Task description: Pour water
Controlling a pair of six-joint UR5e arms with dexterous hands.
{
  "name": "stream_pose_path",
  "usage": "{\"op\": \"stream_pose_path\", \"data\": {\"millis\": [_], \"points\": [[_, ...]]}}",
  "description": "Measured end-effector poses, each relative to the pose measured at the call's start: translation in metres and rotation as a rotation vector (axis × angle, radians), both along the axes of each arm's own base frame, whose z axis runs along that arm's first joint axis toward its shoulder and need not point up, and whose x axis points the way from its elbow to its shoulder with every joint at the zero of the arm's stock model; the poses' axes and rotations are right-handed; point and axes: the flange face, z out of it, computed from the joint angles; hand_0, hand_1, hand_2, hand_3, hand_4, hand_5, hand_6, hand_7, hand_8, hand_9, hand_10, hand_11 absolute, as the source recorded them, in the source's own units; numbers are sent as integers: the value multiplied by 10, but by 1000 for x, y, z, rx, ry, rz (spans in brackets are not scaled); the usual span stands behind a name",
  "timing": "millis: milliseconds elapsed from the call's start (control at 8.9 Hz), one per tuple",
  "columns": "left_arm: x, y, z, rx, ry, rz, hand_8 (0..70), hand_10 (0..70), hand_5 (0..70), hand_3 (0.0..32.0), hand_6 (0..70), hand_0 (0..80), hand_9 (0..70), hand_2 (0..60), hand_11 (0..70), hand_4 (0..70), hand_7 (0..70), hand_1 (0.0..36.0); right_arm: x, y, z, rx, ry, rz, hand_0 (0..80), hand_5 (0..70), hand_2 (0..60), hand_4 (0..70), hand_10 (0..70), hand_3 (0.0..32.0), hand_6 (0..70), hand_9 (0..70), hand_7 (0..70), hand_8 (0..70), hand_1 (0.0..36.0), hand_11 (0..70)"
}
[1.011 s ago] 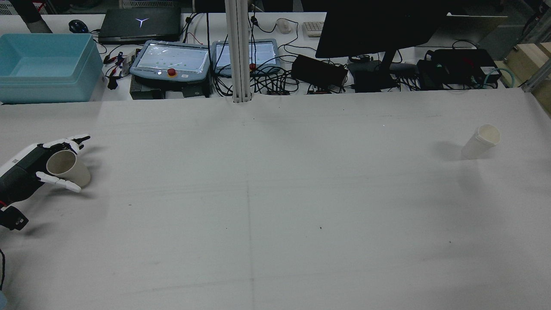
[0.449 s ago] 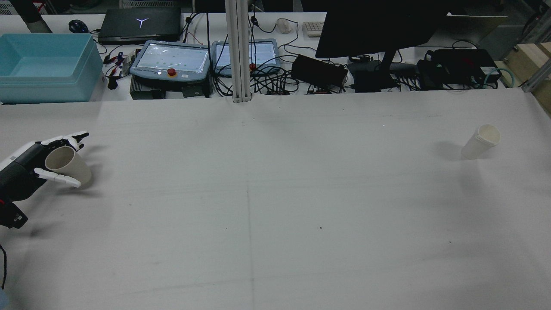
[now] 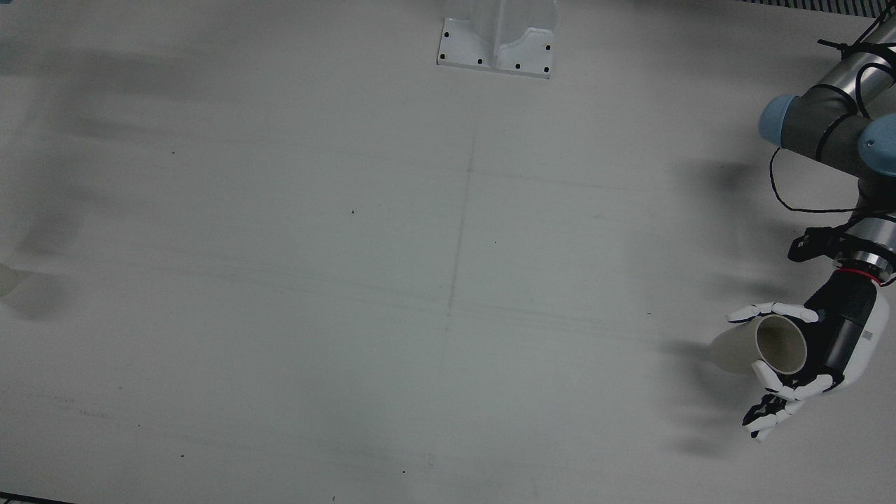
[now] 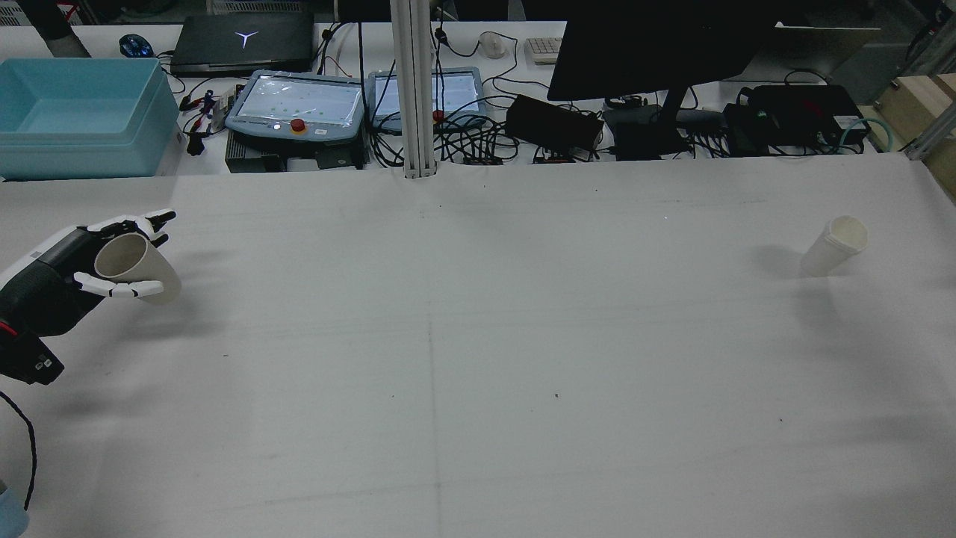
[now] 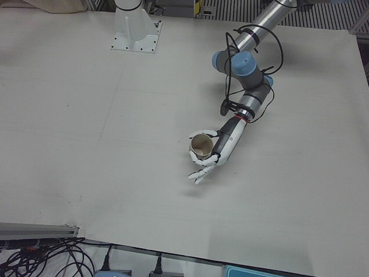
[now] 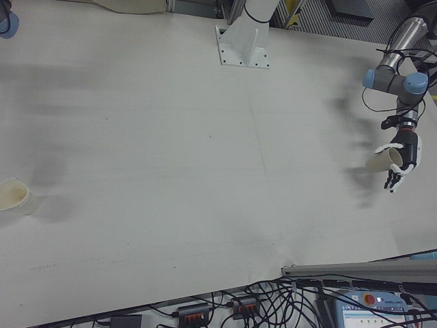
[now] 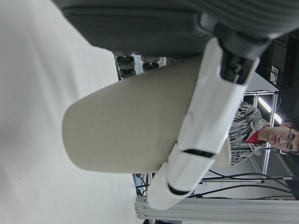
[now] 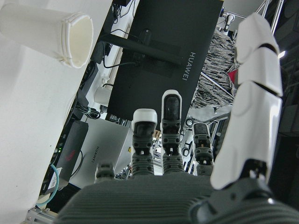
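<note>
My left hand (image 4: 56,288) is shut on a beige paper cup (image 4: 138,270) and holds it tilted above the table's left side, mouth turned toward the hand. The cup also shows in the front view (image 3: 759,344), the left-front view (image 5: 201,147), the right-front view (image 6: 381,160) and the left hand view (image 7: 135,126), and the hand shows in the front view (image 3: 822,350). A white cup (image 4: 833,246) stands on the table at the far right and also shows in the right-front view (image 6: 13,195). My right hand (image 8: 187,154) shows only in its own view, fingers spread and empty, apart from the white cup (image 8: 46,30).
Beyond the table's far edge stand a light-blue bin (image 4: 75,112), two teach pendants (image 4: 299,104), a black monitor (image 4: 657,45), cables and a metal post (image 4: 414,90). A white pedestal (image 3: 497,42) is bolted at the robot's side of the table.
My left hand has lifted the beige cup and carried it away from the robot and slightly toward the table's middle. The white cup has not moved.
</note>
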Motion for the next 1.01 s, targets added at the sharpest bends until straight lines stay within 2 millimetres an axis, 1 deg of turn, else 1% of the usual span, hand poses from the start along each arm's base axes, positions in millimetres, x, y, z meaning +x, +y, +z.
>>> {"op": "stream_pose_path", "data": {"millis": [112,225,337,449,562,674,787,899,1011], "points": [[-2,5,-23,-3,19,7,109,62,700,0,168,800,56,600,128,614,153,360,-1,-5,13,16,-6,-1,642,127,194,99,0,0,314,167,239,144,302,0],[-5,10,-42,-4,33,11,109,62,700,0,166,800,56,600,126,610,151,360,-3,-15,23,17,-8,-4,633,123,187,76,0,0,288,135,190,122,299,0],[-8,14,-56,-5,42,13,109,63,700,0,167,800,56,600,128,608,151,360,-6,-30,33,15,-7,-8,635,114,152,6,0,0,218,54,85,65,302,0],[-10,17,-64,-8,46,15,109,62,700,0,168,800,56,600,127,607,152,360,-11,-46,45,13,-4,-15,635,111,136,0,0,0,197,31,51,47,302,0],[-11,19,-68,-11,47,17,108,61,700,0,165,800,55,600,125,600,150,360,-17,-57,63,0,1,-27,614,98,78,0,0,0,141,2,2,19,283,0],[-12,19,-70,-13,47,17,107,61,700,0,166,800,55,600,126,594,151,360,-27,-65,82,-16,5,-48,589,86,32,0,0,0,95,0,0,9,262,0],[-12,20,-70,-14,46,18,109,62,700,0,166,800,56,600,127,593,152,360,-40,-70,96,-24,8,-74,587,84,32,0,0,0,90,0,0,8,261,0],[-12,20,-70,-14,46,17,109,62,700,0,166,800,57,600,128,592,151,360,-47,-71,104,-26,12,-90,596,83,55,0,0,0,72,0,0,4,275,0],[-12,20,-70,-15,46,17,109,64,700,0,167,800,58,600,130,588,153,360,-51,-72,106,-26,15,-98,598,84,60,0,0,0,71,0,0,4,278,0]]}}
